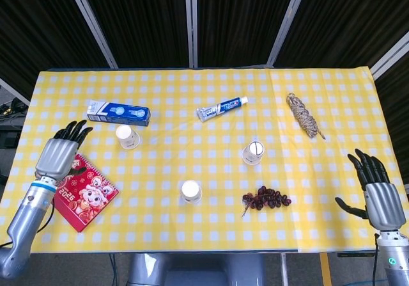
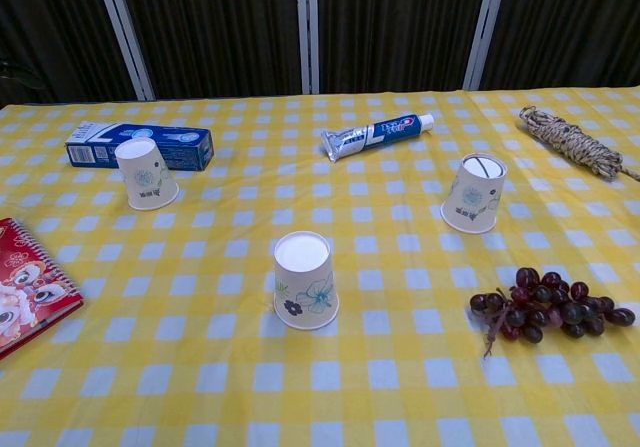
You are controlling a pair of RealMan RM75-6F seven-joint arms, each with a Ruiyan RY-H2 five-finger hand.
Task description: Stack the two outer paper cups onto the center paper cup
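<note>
Yellow-checked tablecloth (image 1: 192,247) carries everything. Your left hand (image 1: 59,153), fingers spread and holding nothing, hovers over the red spiral notebook (image 1: 83,193), left of the left upside-down white paper cup (image 1: 127,137). The centre upside-down floral paper cup (image 2: 305,279) stands nearer you than that cup; the right upside-down paper cup (image 2: 474,194) stands beyond the dark grapes (image 2: 548,306). Your right hand (image 1: 380,193) hangs open, far right of the centre cup.

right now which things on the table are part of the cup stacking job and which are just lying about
For the job:
left paper cup
center paper cup
right paper cup

Just lying about:
toothpaste box
toothpaste tube
rope bundle
grapes
red notebook
</note>
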